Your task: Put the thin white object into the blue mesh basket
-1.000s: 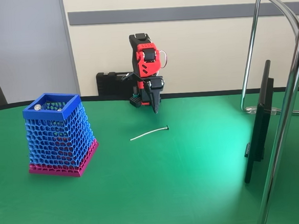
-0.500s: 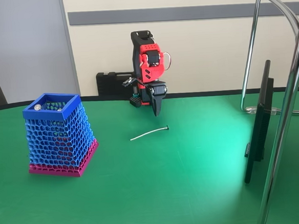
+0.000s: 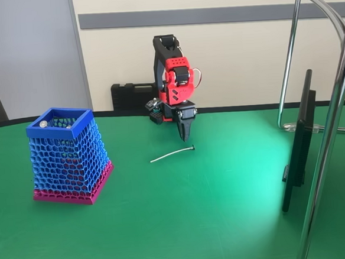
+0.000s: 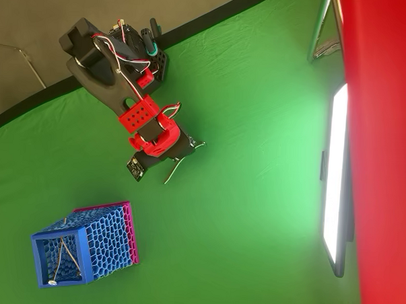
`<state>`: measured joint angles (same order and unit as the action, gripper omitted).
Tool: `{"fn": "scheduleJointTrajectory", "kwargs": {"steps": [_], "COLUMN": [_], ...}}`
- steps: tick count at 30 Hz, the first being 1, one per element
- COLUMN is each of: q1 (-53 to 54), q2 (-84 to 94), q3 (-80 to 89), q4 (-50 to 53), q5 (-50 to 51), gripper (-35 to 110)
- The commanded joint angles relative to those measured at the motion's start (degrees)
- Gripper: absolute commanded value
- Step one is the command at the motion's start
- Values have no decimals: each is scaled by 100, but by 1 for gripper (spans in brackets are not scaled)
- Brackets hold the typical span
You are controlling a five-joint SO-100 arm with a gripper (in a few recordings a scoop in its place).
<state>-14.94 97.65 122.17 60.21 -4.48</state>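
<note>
The thin white object point(image 3: 173, 154) lies flat on the green table, its small dark head at the right end. In the overhead view the thin white object point(image 4: 172, 171) lies just in front of the fingertips. My red and black gripper point(image 3: 187, 137) points straight down, its tip just above and behind the strip's head end, not touching it. The fingers taper to one point in view, but the gripper is slightly open and empty. In the overhead view the gripper point(image 4: 187, 151) sits over the strip's upper end. The blue mesh basket point(image 3: 68, 156) stands upright at the left, well apart from the arm; the overhead view shows the basket point(image 4: 86, 245) holding pale strips.
A small silver ball point(image 3: 43, 123) rests on the basket's rim. A dark monitor point(image 3: 298, 147) and chrome stand poles point(image 3: 331, 118) occupy the right side. A black case point(image 3: 129, 96) sits behind the arm's base. Open green table lies between the strip and the basket.
The arm has reached forward and lowered the gripper toward the strip's head end. The strip and the basket have not moved.
</note>
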Motion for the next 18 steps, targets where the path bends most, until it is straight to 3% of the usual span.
{"fn": "scheduleJointTrajectory", "kwargs": {"steps": [1, 18], "q1": [-70, -413], "q2": [-185, -1099], "q3": [-299, -896], "q4": [-26, 18], "q5": [88, 387], "gripper": [13, 13]}}
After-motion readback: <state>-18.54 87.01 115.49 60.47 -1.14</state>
